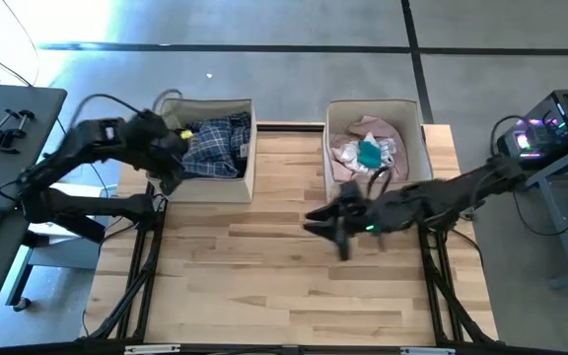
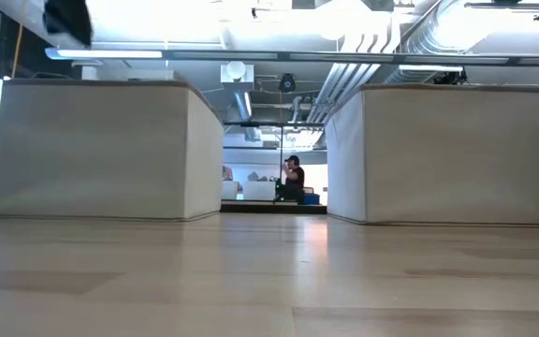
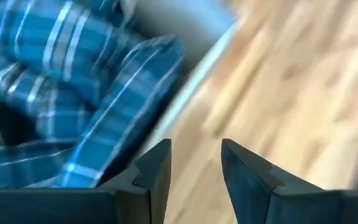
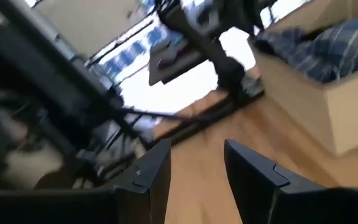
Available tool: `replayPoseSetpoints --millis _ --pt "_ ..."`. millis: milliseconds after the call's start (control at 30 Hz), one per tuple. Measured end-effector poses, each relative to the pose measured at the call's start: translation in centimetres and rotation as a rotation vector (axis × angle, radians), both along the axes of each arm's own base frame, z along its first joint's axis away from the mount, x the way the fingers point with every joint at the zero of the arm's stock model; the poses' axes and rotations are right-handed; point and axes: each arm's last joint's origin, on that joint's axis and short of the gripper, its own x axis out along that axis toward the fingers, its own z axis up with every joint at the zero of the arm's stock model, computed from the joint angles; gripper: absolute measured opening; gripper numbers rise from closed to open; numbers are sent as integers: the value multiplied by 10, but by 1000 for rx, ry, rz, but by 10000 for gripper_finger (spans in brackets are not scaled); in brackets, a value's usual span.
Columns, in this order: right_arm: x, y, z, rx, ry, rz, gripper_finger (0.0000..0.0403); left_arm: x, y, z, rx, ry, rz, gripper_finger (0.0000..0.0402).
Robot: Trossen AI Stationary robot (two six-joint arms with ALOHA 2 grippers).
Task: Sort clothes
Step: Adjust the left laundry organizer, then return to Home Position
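Two beige fabric boxes stand at the table's far edge. The left box (image 1: 248,166) holds the blue-white plaid shirt (image 1: 217,143) (image 3: 73,93) over a dark garment. The right box (image 1: 328,148) holds a pale pink shirt (image 1: 378,133) with a teal and white sock (image 1: 369,154) on top. My left gripper (image 1: 171,170) (image 3: 194,162) hangs open above the left box's near left corner, with nothing between its fingers. My right gripper (image 1: 325,225) (image 4: 197,165) is open and empty above the table's middle, in front of the right box.
Bare wooden table top (image 1: 284,296) lies in front of both boxes. The boxes show as tall walls in the low view (image 2: 101,150) (image 2: 457,154), with a person far off in the room between them (image 2: 293,178). A grey side table (image 1: 8,128) stands at left and electronics (image 1: 550,128) at right.
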Motion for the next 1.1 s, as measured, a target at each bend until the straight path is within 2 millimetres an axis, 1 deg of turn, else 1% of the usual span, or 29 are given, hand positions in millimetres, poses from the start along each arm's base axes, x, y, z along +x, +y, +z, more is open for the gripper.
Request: replayPoseSetpoints --millis 100,200,300,367,467,567,667,767,900,1000,1100 --pt "-30 -9 10 6 65 85 137 -7 -6 28 -26 -141 -3 130" --pt "-57 -16 15 -29 121 121 137 -13 -10 50 -15 -277 -33 131" --pt "-81 -23 19 -52 118 146 137 -16 -14 63 38 -405 -65 131" --pt "-95 -27 14 -55 106 159 137 -19 -16 69 68 -473 -74 131" --pt "-119 -36 -4 -42 90 170 137 -21 -17 75 90 -549 -64 131" --pt "-144 -47 -27 -10 48 160 137 -21 -17 81 115 -605 -67 131" --pt "-164 -57 -50 11 -26 165 137 -19 -16 84 133 -645 -69 131" --pt "-183 -67 -71 -8 -106 175 137 -13 -14 88 145 -685 -66 131" --pt "-208 -80 -96 -21 -188 181 134 -7 -10 95 151 -748 -6 131" --pt "-223 -87 -112 -23 -246 203 115 -3 -7 97 146 -779 42 131" --pt "-233 -92 -125 -49 -306 210 80 -1 -7 98 108 -798 81 131"
